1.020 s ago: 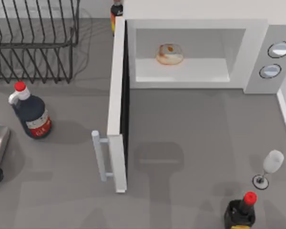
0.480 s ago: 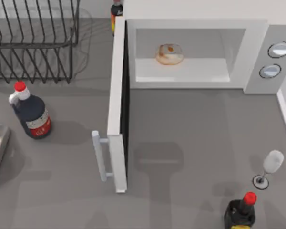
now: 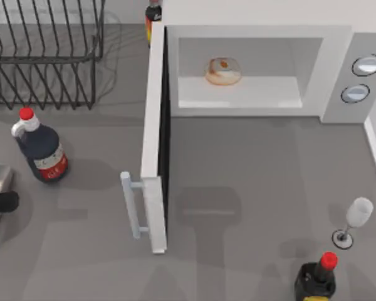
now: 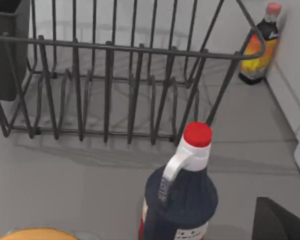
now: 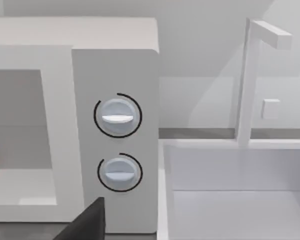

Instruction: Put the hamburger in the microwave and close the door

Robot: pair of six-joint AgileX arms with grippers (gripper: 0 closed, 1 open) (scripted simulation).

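Top view: the small round pale-tan hamburger [image 3: 224, 71] sits inside the large white boxy microwave [image 3: 257, 37] at 12 o'clock; its tall white door [image 3: 154, 144] stands open. The left gripper [image 3: 1, 202] is at 9 o'clock, finger state undeterminable. Left wrist view: a dark red-capped bottle [image 4: 180, 195] stands before a black wire rack [image 4: 115, 85]. Right wrist view: two round knobs [image 5: 117, 116] face the camera.

The microwave [image 3: 257, 34] is white with a pale interior and a grey side panel [image 3: 363, 75] bearing two silvery-blue knobs ringed in black. Its door [image 3: 153, 138] is white outside, dark inside. The hamburger [image 3: 224, 71] is pale tan with an orange-red patch. The rack [image 3: 44, 56] is black wire. A navy bottle [image 3: 41, 150] has a red cap, white handle and red-and-white label. The table [image 3: 250, 175] is grey.
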